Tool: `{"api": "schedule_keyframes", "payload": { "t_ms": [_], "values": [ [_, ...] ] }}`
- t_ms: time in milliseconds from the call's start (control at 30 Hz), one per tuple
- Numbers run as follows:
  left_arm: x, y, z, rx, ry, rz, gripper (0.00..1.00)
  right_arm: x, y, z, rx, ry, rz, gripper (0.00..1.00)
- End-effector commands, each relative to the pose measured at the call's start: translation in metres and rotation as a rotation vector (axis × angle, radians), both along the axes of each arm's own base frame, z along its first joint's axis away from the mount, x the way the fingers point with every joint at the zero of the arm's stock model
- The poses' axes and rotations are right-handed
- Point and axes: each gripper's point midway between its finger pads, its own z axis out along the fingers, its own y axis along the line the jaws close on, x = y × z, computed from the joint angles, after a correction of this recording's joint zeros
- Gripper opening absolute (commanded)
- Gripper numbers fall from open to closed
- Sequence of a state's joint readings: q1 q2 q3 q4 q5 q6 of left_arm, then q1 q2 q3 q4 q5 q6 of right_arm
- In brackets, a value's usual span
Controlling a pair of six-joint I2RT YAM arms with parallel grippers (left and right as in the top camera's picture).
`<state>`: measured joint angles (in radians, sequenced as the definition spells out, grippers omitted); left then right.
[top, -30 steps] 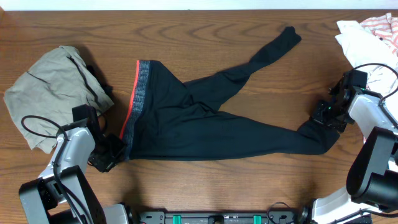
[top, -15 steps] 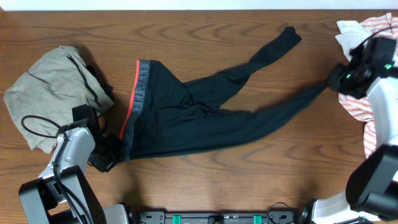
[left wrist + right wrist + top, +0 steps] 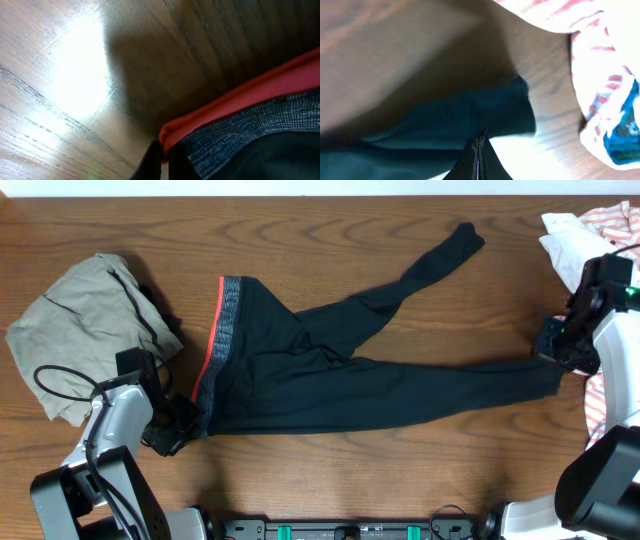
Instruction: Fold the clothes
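Note:
The black leggings (image 3: 300, 370) lie spread on the wooden table, with the grey waistband edged in red (image 3: 228, 310) at the left. One leg runs up to the far right (image 3: 455, 240). The other leg (image 3: 480, 375) is held stretched straight to the right. My left gripper (image 3: 188, 420) is shut on the waistband's near corner; the left wrist view shows the red edge (image 3: 235, 100) pinched in its jaws (image 3: 162, 155). My right gripper (image 3: 553, 352) is shut on the end of the stretched leg; the right wrist view shows its jaws (image 3: 479, 150) closed at the edge of the black cloth (image 3: 460, 120).
A khaki-grey drawstring garment (image 3: 85, 320) lies bunched at the left. White and red-striped garments (image 3: 600, 220) lie at the right edge, close behind my right gripper, and also show in the right wrist view (image 3: 600, 75). The bare wood table (image 3: 350, 470) runs along the front.
My right gripper lifted the near leg's end up and to the right, and still holds it raised, so the leg is now stretched straight rightward. The left arm has not moved.

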<state>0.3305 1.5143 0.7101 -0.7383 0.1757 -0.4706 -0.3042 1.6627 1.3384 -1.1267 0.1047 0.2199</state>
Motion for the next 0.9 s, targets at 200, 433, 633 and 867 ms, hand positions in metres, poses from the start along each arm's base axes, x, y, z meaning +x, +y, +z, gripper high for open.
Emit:
{"api": "schedule_keyframes", "payload": {
  "t_ms": [200,433,633,867],
  "values": [
    [-0.001,0.01,0.0,0.047,0.003,0.0,0.06,-0.01,-0.021,-0.005,-0.063,0.033,-0.051,0.01],
    [-0.001,0.01,0.0,0.047,0.003,0.0,0.06,-0.005,-0.024,-0.005,-0.07,0.012,-0.058,0.01],
    [-0.001,0.01,0.0,0.047,0.004,0.0,0.06,0.001,-0.03,-0.003,-0.093,-0.018,-0.065,0.21],
    [-0.001,0.01,0.0,0.047,0.003,0.0,0.06,-0.005,-0.042,-0.003,-0.097,-0.014,-0.101,0.29]
  ]
}}
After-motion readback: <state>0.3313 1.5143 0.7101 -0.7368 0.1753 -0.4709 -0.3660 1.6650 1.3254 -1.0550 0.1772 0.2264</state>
